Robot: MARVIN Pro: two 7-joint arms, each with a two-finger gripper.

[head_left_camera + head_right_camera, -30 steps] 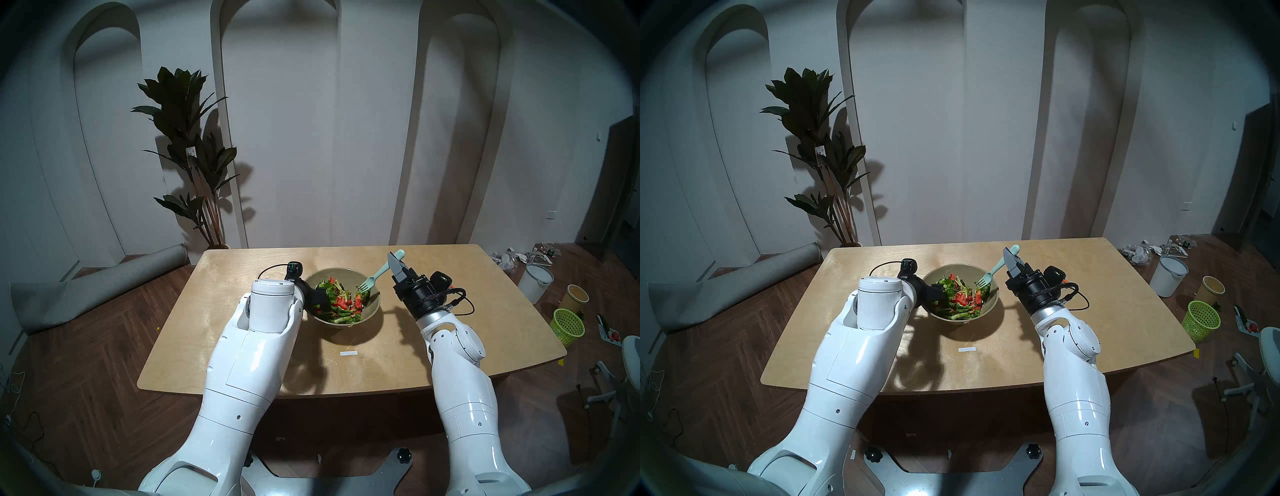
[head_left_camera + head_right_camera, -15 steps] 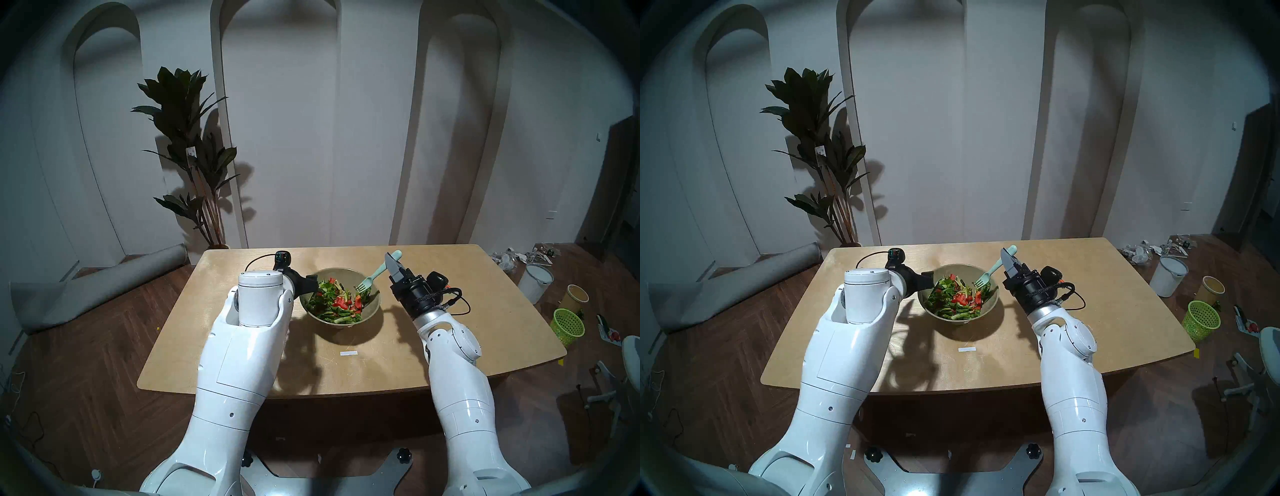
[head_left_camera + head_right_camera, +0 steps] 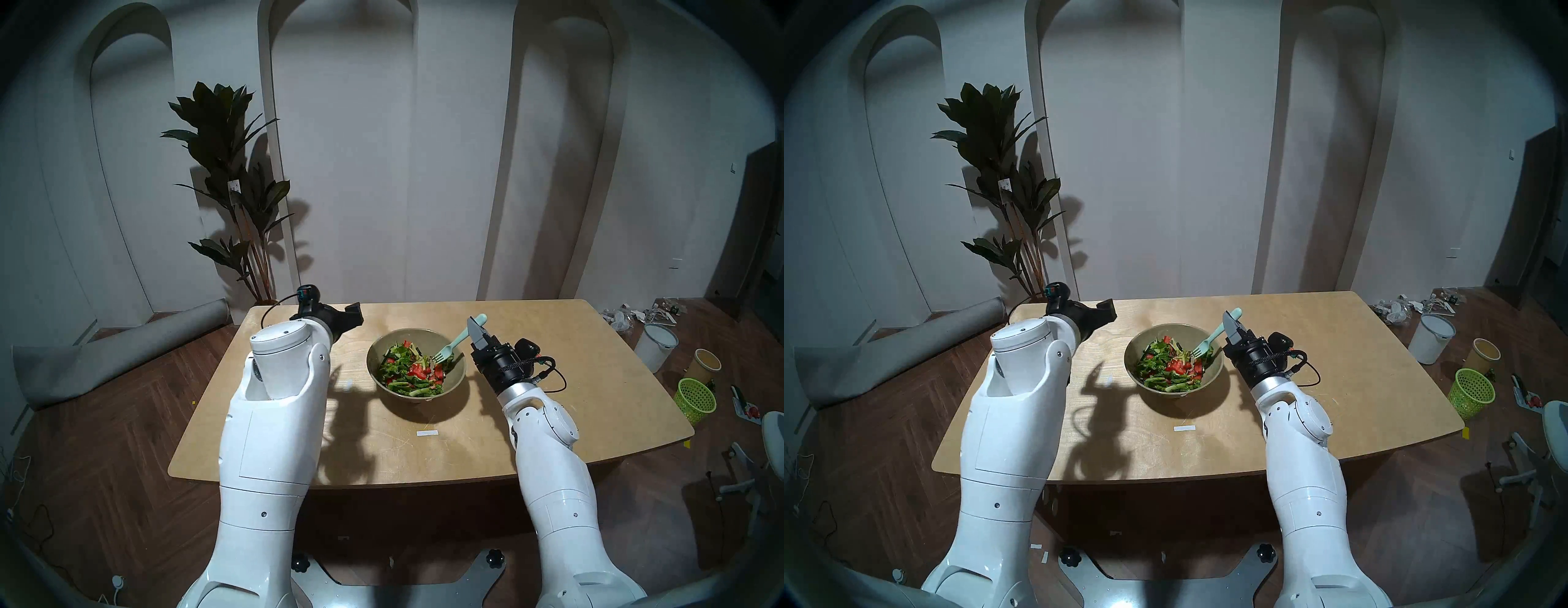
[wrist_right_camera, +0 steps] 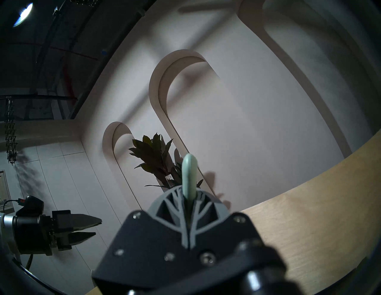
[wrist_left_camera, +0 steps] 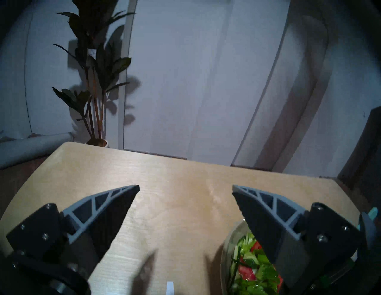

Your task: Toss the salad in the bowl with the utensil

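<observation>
no legible text, brand, number or sign anywhere. small white tag on the plant (image 3: 233,187), up beyond the left end effector (image 3: 354,313), printed with marks too small to read. white strip on the counter (image 3: 427,433), nearer than both end effectors, blank as far as can be told.

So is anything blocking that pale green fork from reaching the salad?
Nothing visible. The pale mint-green plastic fork, clamped in the right gripper, already has its tines right over the chopped green-and-red salad inside the round olive-beige bowl. The open left gripper hangs well off to the side.
</observation>
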